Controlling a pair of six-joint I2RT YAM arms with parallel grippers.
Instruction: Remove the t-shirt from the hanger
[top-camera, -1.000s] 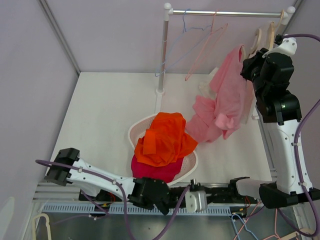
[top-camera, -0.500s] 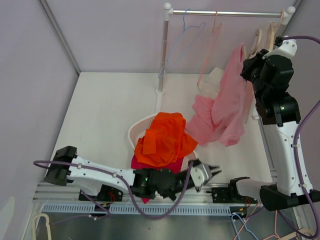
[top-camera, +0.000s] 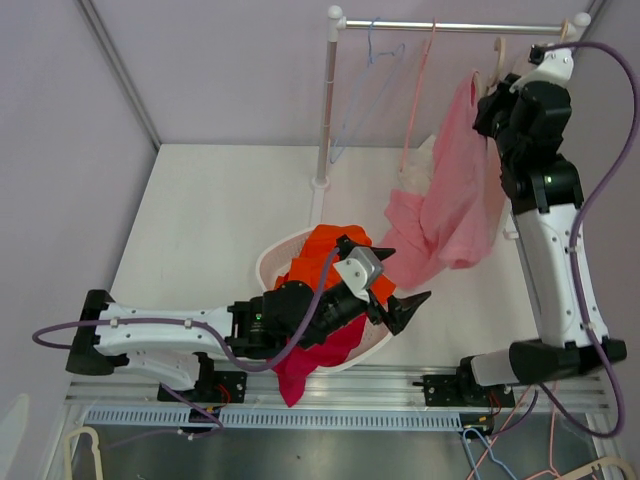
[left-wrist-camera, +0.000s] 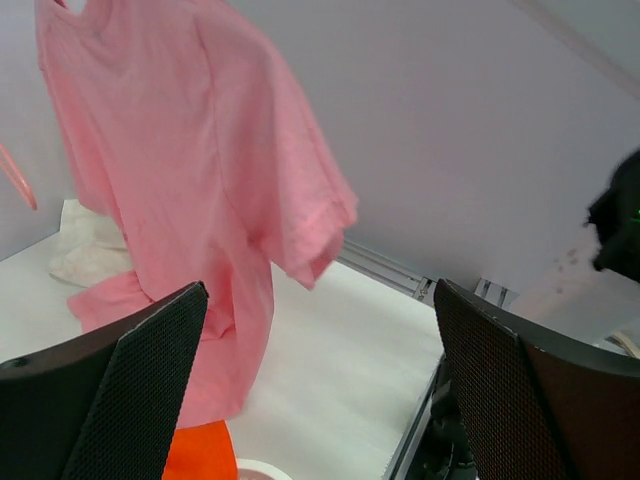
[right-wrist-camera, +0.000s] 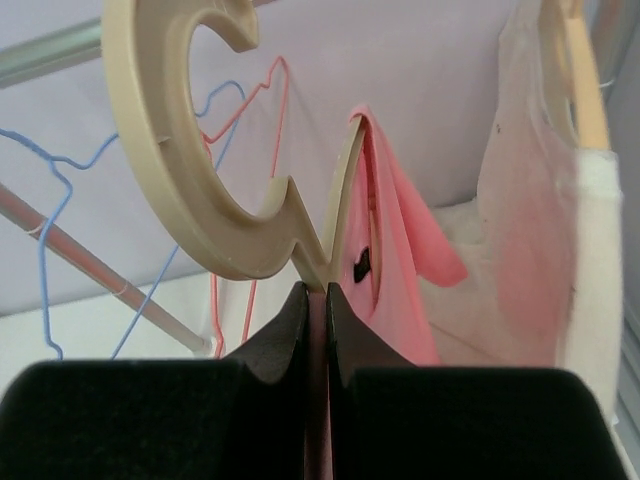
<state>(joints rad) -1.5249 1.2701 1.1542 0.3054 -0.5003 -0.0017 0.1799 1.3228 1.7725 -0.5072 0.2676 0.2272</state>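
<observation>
**Shirt hangs up and to the right of the open left gripper**

The pink t-shirt (top-camera: 455, 190) hangs over the table's (top-camera: 220, 220) far right corner. Its long axis runs steeply down from the collar, just under the rail (top-camera: 450, 27), to a bunched hem trailing left toward the laundry basket (top-camera: 268, 262).

Its collar sits on a beige hanger (right-wrist-camera: 200, 200), and the right gripper (right-wrist-camera: 315, 300) is pressed together on that hanger's neck, just below the hook.

The left gripper (top-camera: 402, 275) hovers over the basket's right rim beside the orange garment (top-camera: 320, 260). Its fingers are spread wide and hold nothing. In its wrist view the shirt fills the upper left, ahead and above the gap.

So the left arm is the free one, nearest the hem. By my judgement it has to reach forward and right to take the cloth and draw it down off the hanger.
</observation>
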